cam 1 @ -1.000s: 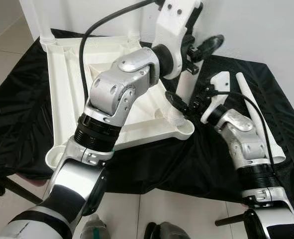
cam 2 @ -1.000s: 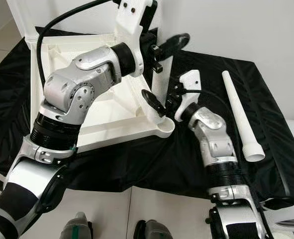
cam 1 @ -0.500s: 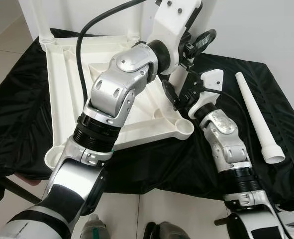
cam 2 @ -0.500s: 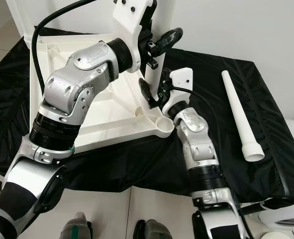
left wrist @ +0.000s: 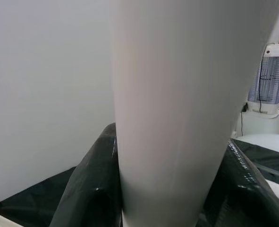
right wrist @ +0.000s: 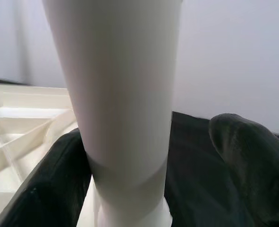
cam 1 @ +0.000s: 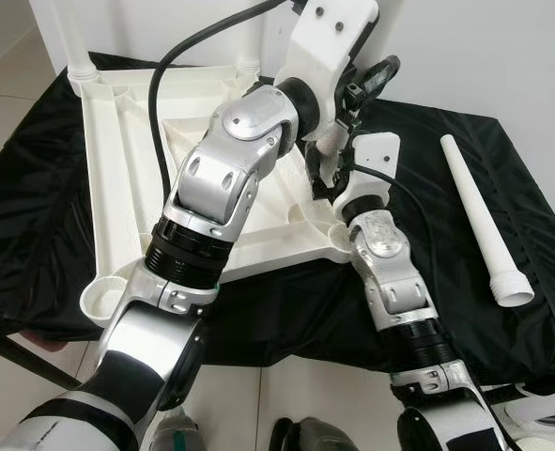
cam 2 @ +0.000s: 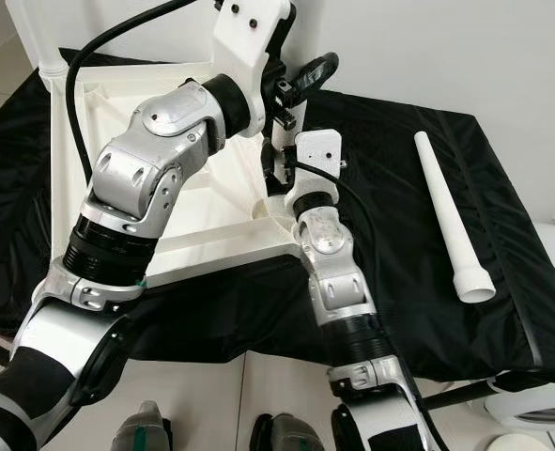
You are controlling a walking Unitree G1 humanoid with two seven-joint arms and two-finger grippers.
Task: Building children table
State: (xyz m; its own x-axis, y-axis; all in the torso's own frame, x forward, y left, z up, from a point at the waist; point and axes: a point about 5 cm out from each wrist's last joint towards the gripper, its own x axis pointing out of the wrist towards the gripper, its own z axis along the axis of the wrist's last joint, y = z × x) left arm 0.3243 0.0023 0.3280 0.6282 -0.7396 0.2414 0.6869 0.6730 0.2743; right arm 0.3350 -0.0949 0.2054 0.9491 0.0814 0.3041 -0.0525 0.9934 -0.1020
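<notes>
Since a second ago the right arm has swung in from beside the loose leg toward the corner socket, so the right gripper (cam 2: 279,169) now sits low on the upright leg (right wrist: 125,104), near its base. The left gripper (cam 1: 347,89) holds the same leg higher up. In the left wrist view the jaws sit close on either side of the leg (left wrist: 172,113), so they look closed on it; in the right wrist view the dark fingers (right wrist: 243,156) flank the leg with a visible gap on one side, so the right jaws look partly open, not yet clamped. The upturned white tabletop (cam 1: 127,188) lies on the black-covered counter (cam 2: 399,235), with two legs already standing at its far corners. A spare leg (cam 2: 446,221) lies well apart on the cloth to the robot's right. Risks, as I judge them: the leg could tilt in the socket if the two arms push off-axis, and jam or pop out. Pressing on the near corner could slide the tabletop on the slick cloth. The right jaws could slip on the smooth taper if they close too low. The left arm's cable (cam 1: 178,66) could snag.
</notes>
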